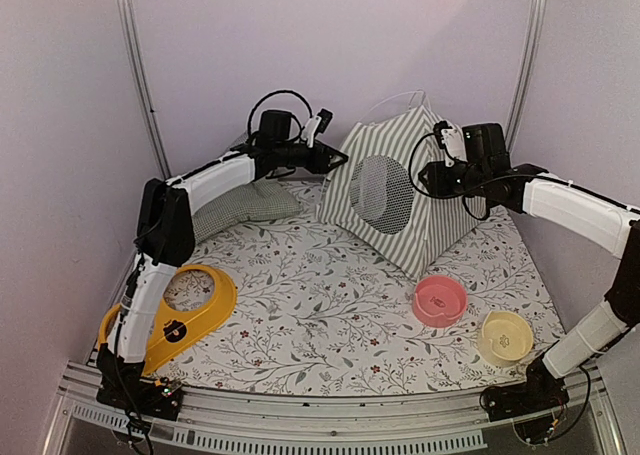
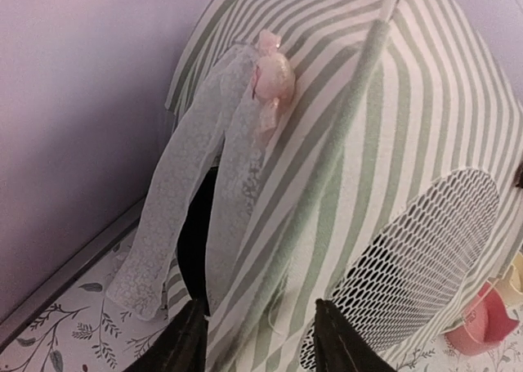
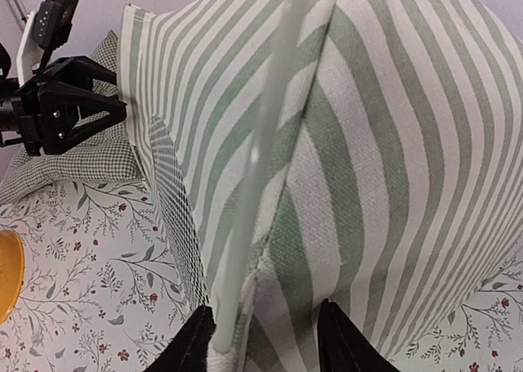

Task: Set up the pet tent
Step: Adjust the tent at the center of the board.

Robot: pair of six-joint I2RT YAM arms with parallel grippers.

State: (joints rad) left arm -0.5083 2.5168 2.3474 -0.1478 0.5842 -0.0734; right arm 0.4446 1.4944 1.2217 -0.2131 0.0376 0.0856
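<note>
The pet tent (image 1: 395, 190), green-and-white striped with a round white mesh window, stands upright at the back middle of the floral mat. My left gripper (image 1: 335, 160) is open at the tent's left corner. In the left wrist view (image 2: 260, 339) a striped corner edge lies between its spread fingers, beside a lace door flap (image 2: 180, 200) with a pink bow (image 2: 272, 78). My right gripper (image 1: 428, 180) is open at the tent's right corner. In the right wrist view (image 3: 265, 339) its fingers straddle the seam with a thin pole (image 3: 253, 184).
A green checked cushion (image 1: 245, 203) lies left of the tent. A yellow ring-shaped piece (image 1: 185, 310) lies at the front left. A pink bowl (image 1: 440, 300) and a cream bowl (image 1: 505, 337) sit at the front right. Walls close in behind.
</note>
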